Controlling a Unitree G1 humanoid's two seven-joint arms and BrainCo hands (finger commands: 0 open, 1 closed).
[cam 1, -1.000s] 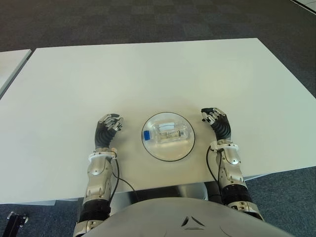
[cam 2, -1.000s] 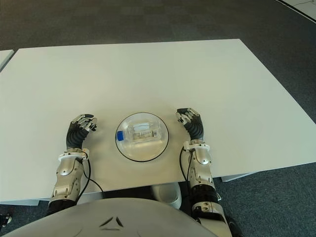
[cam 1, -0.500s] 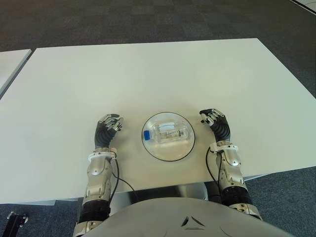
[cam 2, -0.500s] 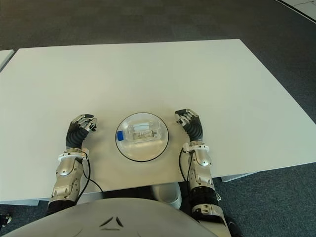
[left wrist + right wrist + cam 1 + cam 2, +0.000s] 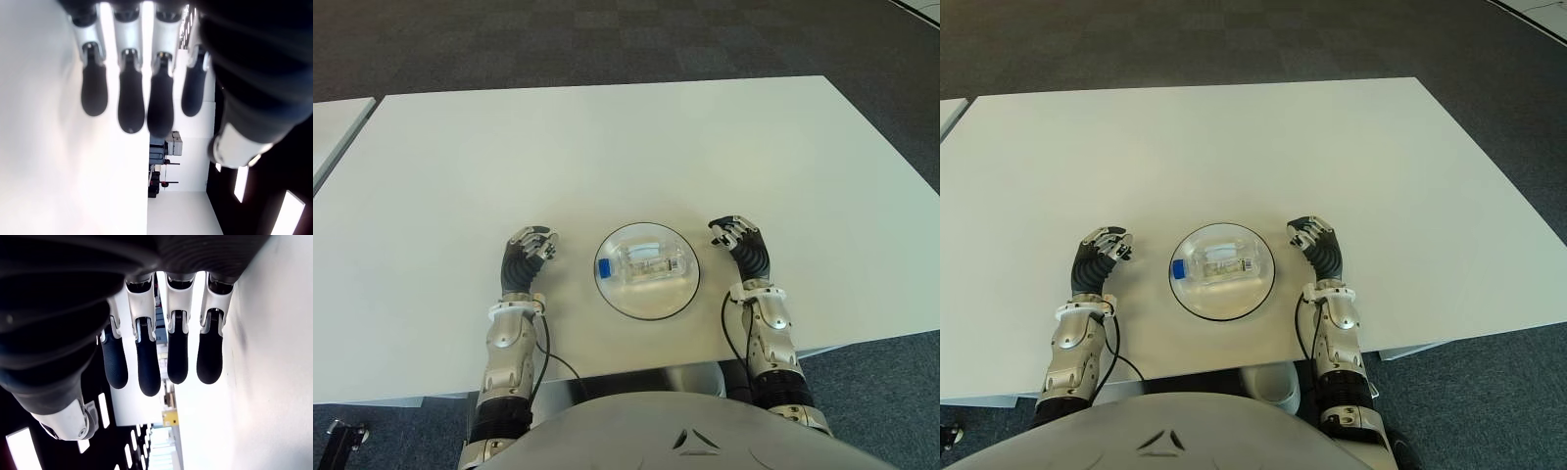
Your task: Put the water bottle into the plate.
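Observation:
A clear water bottle [image 5: 646, 261] with a blue cap [image 5: 604, 267] lies on its side in the round white plate [image 5: 646, 303], cap toward my left. My left hand [image 5: 530, 245] shows just left of the plate, apart from it. My right hand [image 5: 734, 233] shows just right of the plate, close to its rim. In the left wrist view the fingers [image 5: 131, 103] hang relaxed over the white table with nothing in them. The right wrist view shows the same of that hand's fingers [image 5: 149, 367]. Neither hand touches the bottle.
The white table [image 5: 607, 147] stretches wide beyond the plate and to both sides. A second white table edge [image 5: 333, 122] shows at the far left. Dark carpet [image 5: 607, 39] lies past the table's far edge.
My right hand has shifted a little toward the plate. The bottle, the plate and my left hand have stayed where they were.

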